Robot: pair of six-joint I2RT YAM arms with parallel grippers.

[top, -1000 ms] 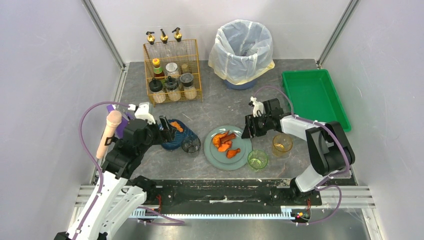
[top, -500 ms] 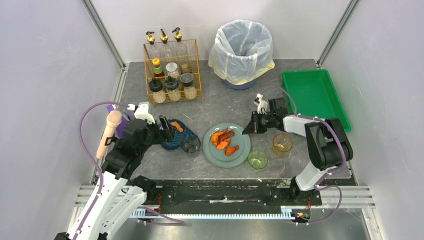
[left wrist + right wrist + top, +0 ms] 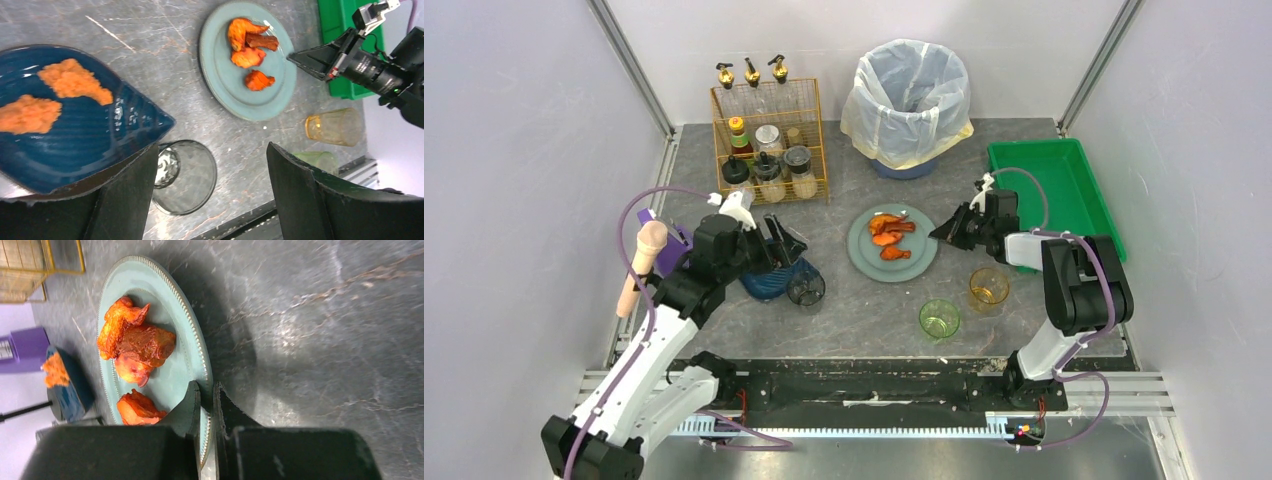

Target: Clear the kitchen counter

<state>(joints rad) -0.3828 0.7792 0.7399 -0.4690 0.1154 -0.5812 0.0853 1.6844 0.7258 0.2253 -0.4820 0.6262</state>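
We find the right jaws clamped on the plate (image 3: pixel 187 365) rim, low over the surface (image 3: pixel 864 310); the left jaws gape empty above it.

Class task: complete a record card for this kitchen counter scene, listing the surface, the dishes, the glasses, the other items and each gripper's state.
surface: dark grey counter
plate: pale green, holding orange fried pieces
bowl: blue, holding orange breaded pieces
glasses: clear glass, green glass, amber glass
other items: wire rack of bottles, lined bin, green tray
left gripper: open, above the bowl and clear glass
right gripper: shut on the plate's rim
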